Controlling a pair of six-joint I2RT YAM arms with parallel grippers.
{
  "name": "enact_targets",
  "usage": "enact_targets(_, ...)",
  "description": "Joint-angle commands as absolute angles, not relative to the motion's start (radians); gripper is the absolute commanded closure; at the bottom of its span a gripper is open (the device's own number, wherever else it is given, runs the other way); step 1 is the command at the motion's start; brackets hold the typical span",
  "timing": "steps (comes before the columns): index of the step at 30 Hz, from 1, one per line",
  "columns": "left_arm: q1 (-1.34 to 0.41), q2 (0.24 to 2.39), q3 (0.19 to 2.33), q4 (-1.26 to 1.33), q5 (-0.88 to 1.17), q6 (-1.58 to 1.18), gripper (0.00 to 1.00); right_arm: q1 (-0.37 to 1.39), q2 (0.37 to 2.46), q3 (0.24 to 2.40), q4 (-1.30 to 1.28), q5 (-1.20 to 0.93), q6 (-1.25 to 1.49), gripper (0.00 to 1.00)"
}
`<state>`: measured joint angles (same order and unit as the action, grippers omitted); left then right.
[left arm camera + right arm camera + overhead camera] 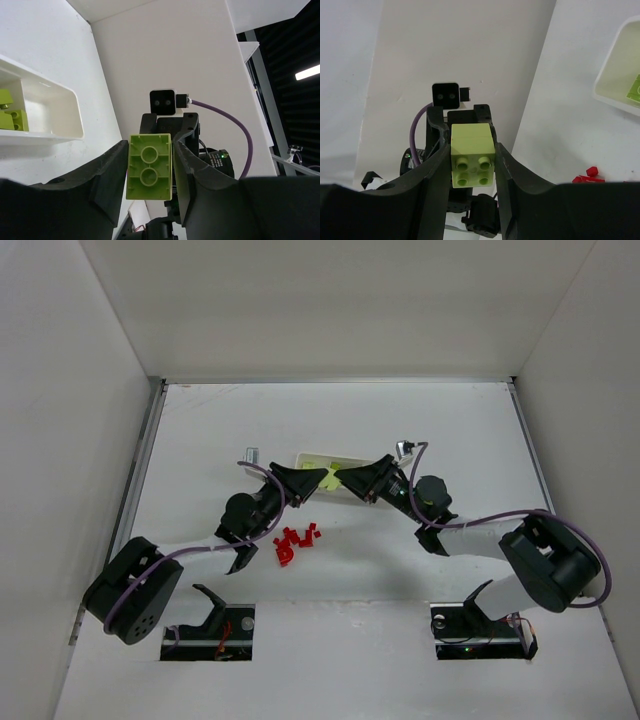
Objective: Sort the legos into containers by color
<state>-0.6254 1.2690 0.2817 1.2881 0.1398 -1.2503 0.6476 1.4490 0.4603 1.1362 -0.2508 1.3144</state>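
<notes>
My left tool point(150, 150) is pinching a lime-green brick point(149, 170), and my right tool point(471, 149) is pinching the same brick point(472, 157) from its other end, studs toward the wrist camera. The two tips nearly meet just beside the white tray point(318, 461); more green bricks point(11, 117) lie in one compartment. The red bricks point(295, 540) are clustered on the worktop point(420, 420) near my left arm, outside the tray

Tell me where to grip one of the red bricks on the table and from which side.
Pick a brick at the edge of the red pile, pinching its two opposite flat sides from straight above. The bricks are tiny, lie low on the table and crowd together, so a side approach would likely shove them.
</notes>
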Motion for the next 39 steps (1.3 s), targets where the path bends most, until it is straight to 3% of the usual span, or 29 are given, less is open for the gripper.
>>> enact_targets(1, -0.616, 1.269, 0.293, 1.387, 0.156, -1.229, 0.63, 0.642, 1.465, 0.465, 1.201, -0.245, 1.295, 0.63)
enact_targets(8, -0.613, 1.273, 0.298, 1.373, 0.164, -1.221, 0.63, 0.645, 1.486, 0.476, 1.201, -0.25, 1.299, 0.63)
enact_targets(16, -0.578, 1.238, 0.279, 1.358, 0.175, -1.209, 0.8, 0.64, 1.451, 0.468, 1.192, -0.261, 1.302, 0.63)
enact_targets(29, -0.346, 1.043, 0.195, 1.148, 0.242, -1.157, 0.82, 0.622, 1.443, 0.491, 1.095, -0.256, 1.249, 0.63)
enact_targets(33, -0.338, 0.96, 0.19, 1.053, 0.227, -1.1, 0.81, 0.625, 1.497, 0.586, 0.938, -0.215, 1.174, 0.63)
enact_targets(39, -0.355, 0.87, 0.203, 0.914, 0.19, -1.019, 0.8, 0.657, 1.561, 0.814, 0.527, 0.046, 0.944, 0.61)
